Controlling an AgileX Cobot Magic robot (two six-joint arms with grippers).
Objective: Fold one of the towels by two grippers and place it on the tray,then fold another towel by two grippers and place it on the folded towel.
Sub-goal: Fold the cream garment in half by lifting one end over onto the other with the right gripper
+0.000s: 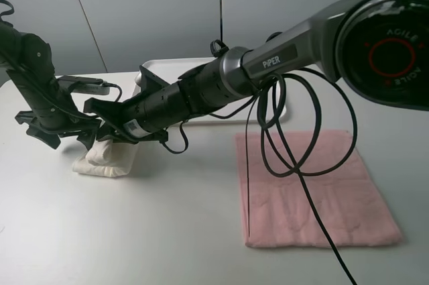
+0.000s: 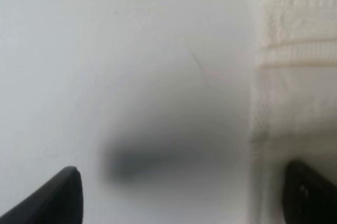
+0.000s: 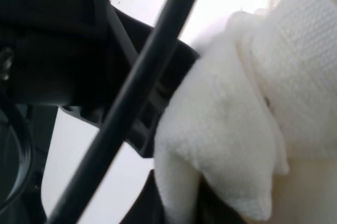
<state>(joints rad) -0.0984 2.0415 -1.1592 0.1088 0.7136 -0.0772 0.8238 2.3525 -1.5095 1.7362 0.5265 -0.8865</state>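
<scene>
The cream towel (image 1: 110, 159) lies as a small thick folded bundle on the white table (image 1: 167, 231), on the left side of the exterior view and in front of the tray's left end, not on the tray. The right gripper (image 1: 107, 131) reaches across the middle to this bundle and is closed on it: the right wrist view shows a bunched fold of cream terry cloth pinched at the dark jaws, with a black cable crossing close to the lens. The left gripper (image 1: 62, 134) sits low just beside the bundle's left side with its jaws spread wide and grips nothing. In the left wrist view its two black fingertips (image 2: 52, 197) stand well apart, bare table between them, and the far one lies at the edge of the cream cloth. The tray (image 1: 175, 64), flat and white with a low rim, stands at the back of the table, partly hidden behind the right arm. The pink towel (image 1: 348, 204) lies spread flat and unfolded on the right of the table, well apart from the bundle. Loops of black cables (image 1: 247, 164) hang from the right arm over the pink towel's far part
</scene>
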